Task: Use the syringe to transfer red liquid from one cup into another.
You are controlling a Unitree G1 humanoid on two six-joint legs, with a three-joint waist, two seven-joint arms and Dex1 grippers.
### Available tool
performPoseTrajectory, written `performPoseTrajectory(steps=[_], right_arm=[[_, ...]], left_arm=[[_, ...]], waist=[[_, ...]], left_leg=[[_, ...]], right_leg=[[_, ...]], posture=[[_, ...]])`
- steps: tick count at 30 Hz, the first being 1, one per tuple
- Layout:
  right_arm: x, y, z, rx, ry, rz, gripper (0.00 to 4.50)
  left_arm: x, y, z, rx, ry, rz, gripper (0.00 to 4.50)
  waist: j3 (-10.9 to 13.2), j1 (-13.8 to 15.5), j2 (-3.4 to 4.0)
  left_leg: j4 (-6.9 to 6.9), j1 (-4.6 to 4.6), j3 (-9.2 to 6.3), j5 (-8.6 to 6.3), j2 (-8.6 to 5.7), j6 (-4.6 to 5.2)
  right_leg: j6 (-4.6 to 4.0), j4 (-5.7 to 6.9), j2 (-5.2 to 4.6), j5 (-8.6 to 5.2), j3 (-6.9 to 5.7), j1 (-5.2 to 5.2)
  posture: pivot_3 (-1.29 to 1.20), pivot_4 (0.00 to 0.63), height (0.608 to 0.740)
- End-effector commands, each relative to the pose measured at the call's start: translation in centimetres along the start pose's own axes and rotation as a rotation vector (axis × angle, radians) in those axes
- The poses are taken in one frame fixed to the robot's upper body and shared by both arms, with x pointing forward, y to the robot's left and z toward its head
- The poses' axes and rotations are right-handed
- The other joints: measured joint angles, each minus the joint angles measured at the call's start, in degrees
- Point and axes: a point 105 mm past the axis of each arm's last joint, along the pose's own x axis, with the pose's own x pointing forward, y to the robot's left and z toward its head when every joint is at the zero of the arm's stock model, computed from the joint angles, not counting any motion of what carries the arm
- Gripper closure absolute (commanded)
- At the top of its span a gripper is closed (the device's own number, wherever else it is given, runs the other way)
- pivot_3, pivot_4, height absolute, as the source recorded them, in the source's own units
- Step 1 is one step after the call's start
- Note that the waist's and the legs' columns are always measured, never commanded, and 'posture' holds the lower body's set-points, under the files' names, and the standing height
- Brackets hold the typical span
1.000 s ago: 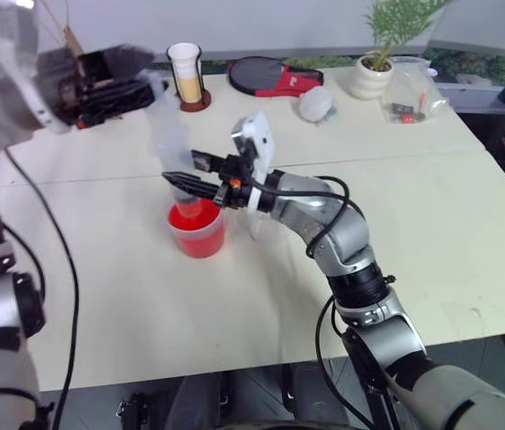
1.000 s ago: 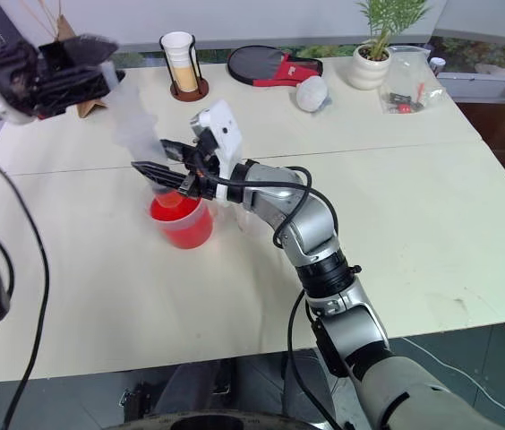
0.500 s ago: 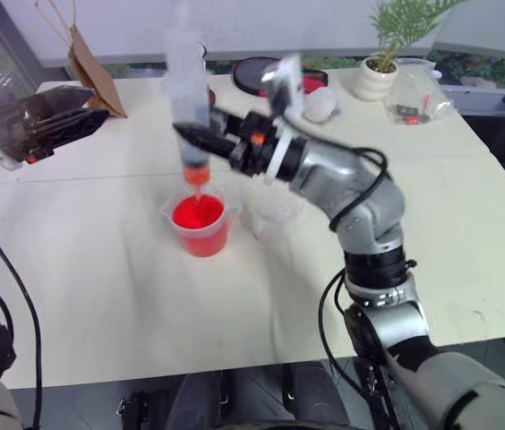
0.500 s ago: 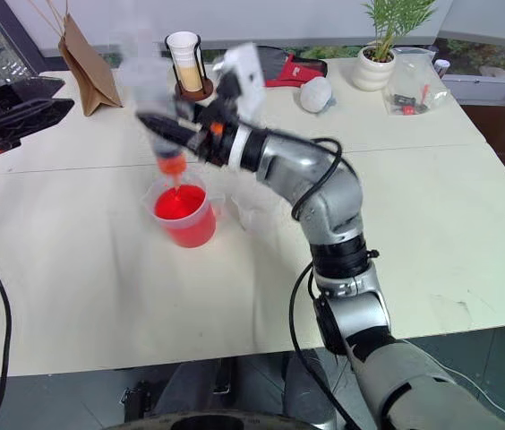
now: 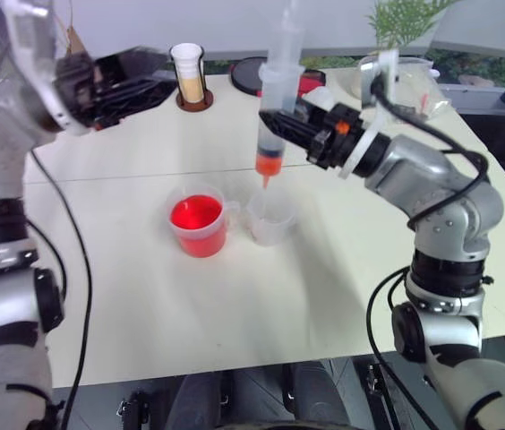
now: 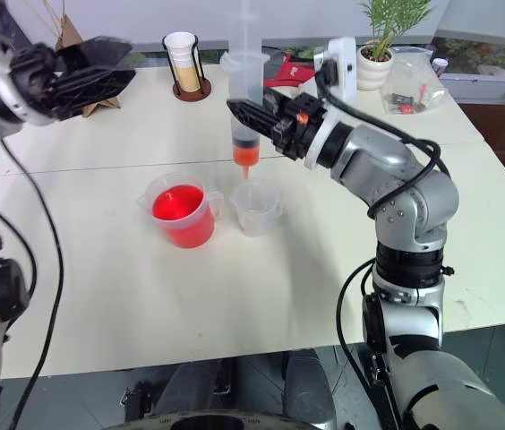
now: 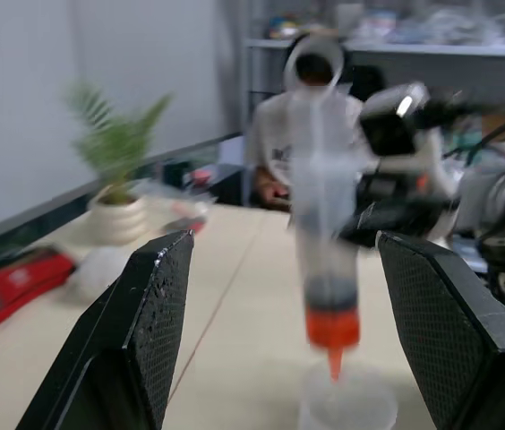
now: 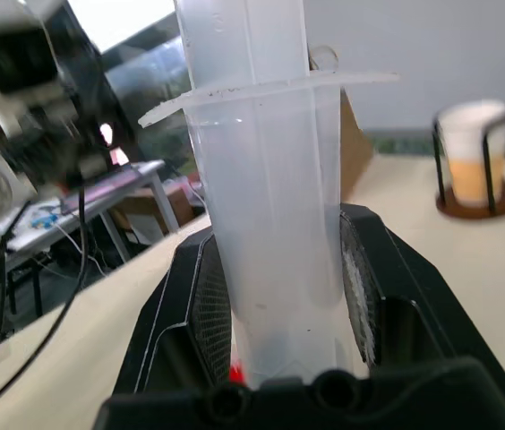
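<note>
My right gripper (image 6: 245,115) is shut on the barrel of the syringe (image 5: 275,116) and holds it upright, plunger stem up. Its orange tip (image 5: 268,167) hangs just above the mouth of the smaller clear cup (image 5: 270,218). The right wrist view shows the barrel (image 8: 270,206) clamped between the black pads (image 8: 212,313). Left of the clear cup stands the larger cup (image 5: 199,228) with red liquid (image 5: 196,213) in it. My left gripper (image 5: 158,81) is raised at the far left, open and holding nothing. It points towards the syringe (image 7: 324,224).
A white cup in a dark stand (image 5: 187,76) stands at the back of the table. A red and black paddle case (image 5: 248,76), a potted plant (image 5: 373,76) and a clear bag (image 5: 409,98) also stand there. A brown paper bag (image 6: 66,36) is at the back left.
My right gripper lifted the syringe out of the red cup and carried it right, over the clear cup. My left gripper swung away left and came back, still open.
</note>
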Motion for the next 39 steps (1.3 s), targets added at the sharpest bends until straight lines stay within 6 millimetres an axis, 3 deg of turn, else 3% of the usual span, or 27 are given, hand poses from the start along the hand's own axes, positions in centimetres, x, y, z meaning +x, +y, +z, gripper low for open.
performPoseTrajectory(steps=[1, 9, 22, 25, 30, 35, 39], right_arm=[[0.0, 0.9, 0.4, -0.069, -0.038, 0.009, 3.11], [-0.5, 0.6, -0.5, -0.090, -0.033, -0.020, 3.11], [-0.7, 1.4, -0.9, -0.114, -0.028, -0.014, 3.11], [-0.9, 1.2, -1.2, -0.122, -0.022, -0.017, 3.11], [-1.0, 0.9, -1.4, -0.139, -0.013, -0.025, 3.11], [-1.0, 0.9, -1.3, -0.156, -0.013, -0.031, 3.11], [-1.0, 0.5, -0.8, -0.172, -0.021, -0.041, 3.11]], left_arm=[[2.2, 0.2, 2.1, 0.094, -0.047, -0.051, 1.15], [5.6, 2.1, 1.0, 0.160, -0.005, -0.077, 1.15], [9.8, 1.6, -0.2, 0.152, -0.019, -0.179, 1.15], [10.4, 1.4, -0.4, 0.157, -0.014, -0.197, 2.01], [10.6, 1.1, 0.0, 0.153, -0.037, -0.216, 4.46], [10.6, 0.5, -0.3, 0.139, -0.025, -0.255, 4.46], [10.4, 0.1, -1.9, 0.125, 0.021, -0.275, 4.46]], waist=[[0.00, 0.13, 0.00], [0.00, 0.08, 0.00], [0.01, 0.33, -0.01], [0.01, 0.38, -0.01], [0.01, 0.36, -0.01], [0.01, 0.31, -0.01], [0.01, 0.36, -0.01]], left_leg=[[0.01, 0.00, 0.01, 0.00, 0.00, 0.01], [0.01, 0.00, 0.04, -0.01, -0.01, 0.03], [0.03, -0.05, 0.04, -0.06, 0.00, 0.12], [0.03, -0.06, 0.04, -0.07, 0.00, 0.14], [0.03, -0.06, 0.05, -0.08, 0.00, 0.15], [0.03, -0.06, 0.04, -0.08, 0.01, 0.15], [0.05, -0.06, 0.04, -0.07, 0.01, 0.15]], right_leg=[[0.00, 0.00, 0.00, 0.00, 0.01, 0.00], [0.00, -0.05, 0.00, 0.00, 0.01, 0.00], [0.01, -0.10, 0.00, 0.00, 0.01, 0.00], [0.01, -0.12, 0.00, 0.00, 0.01, 0.00], [0.01, -0.13, 0.00, 0.00, 0.01, 0.00], [0.01, -0.13, 0.00, 0.00, 0.01, 0.00], [0.01, -0.13, 0.00, 0.00, 0.01, 0.00]], posture=[[0.00, 0.150, 0.740], [0.00, 0.150, 0.740], [0.00, 0.150, 0.740], [0.00, 0.150, 0.740], [0.00, 0.150, 0.740], [0.00, 0.150, 0.740], [0.00, 0.150, 0.740]])
